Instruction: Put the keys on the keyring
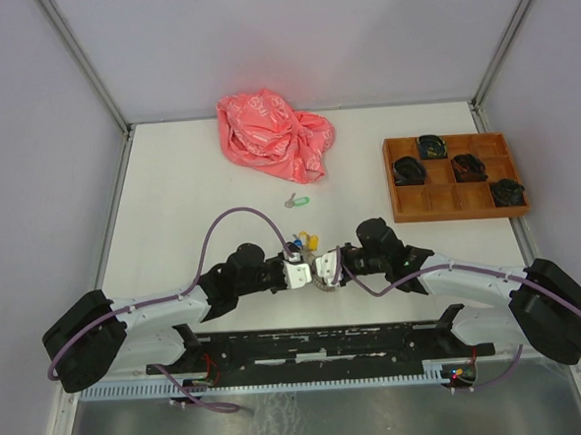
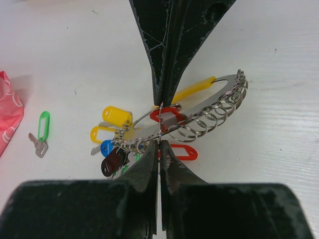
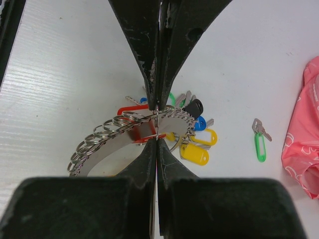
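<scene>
White table [image 1: 170,176]: left gripper [image 1: 296,273] and right gripper [image 1: 325,271] both pinch the keyring [image 2: 227,82]. The red key [image 2: 184,152] lies beside it, the green key [image 1: 296,201] well apart. Best to hold the ring taut and thread slowly.

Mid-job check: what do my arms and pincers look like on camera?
The left arm and right arm have white links, black joints and bulky black bases, each trailing a purple cable. The left pincer and right pincer have white housings; their fingers are black, tapered and scuffed with pale scratches.
</scene>
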Available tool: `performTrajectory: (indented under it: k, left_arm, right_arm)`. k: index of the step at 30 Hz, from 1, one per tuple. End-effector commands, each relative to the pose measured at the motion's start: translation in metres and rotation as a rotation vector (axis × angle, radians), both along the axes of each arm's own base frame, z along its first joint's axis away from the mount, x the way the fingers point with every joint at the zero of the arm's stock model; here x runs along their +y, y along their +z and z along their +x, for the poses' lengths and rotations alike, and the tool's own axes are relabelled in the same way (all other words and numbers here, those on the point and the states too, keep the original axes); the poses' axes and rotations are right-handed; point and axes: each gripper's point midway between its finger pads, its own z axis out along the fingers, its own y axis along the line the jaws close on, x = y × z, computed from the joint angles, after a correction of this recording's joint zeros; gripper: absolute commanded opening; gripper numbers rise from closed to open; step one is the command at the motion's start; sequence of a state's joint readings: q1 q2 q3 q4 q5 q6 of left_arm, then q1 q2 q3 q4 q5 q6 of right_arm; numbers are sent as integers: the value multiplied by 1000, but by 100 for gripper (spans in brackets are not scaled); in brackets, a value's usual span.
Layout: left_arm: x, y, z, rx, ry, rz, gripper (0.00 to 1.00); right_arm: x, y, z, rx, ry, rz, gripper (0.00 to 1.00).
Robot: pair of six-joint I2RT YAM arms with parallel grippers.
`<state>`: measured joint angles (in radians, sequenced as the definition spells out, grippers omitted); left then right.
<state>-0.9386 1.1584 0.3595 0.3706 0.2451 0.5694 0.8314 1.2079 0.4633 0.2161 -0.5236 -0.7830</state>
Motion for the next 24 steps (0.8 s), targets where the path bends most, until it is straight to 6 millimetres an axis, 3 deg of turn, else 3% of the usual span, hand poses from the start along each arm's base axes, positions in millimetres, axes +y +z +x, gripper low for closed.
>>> performTrajectory:
  k: [1, 24]
  left_arm:
    - [-12, 21, 2, -44, -21, -72, 3]
    - [-13, 24, 2, -47, -22, -84, 3]
  right_arm:
    - [13, 25, 3, -33, 30, 63, 1]
    - [13, 21, -1, -7, 47, 46, 1]
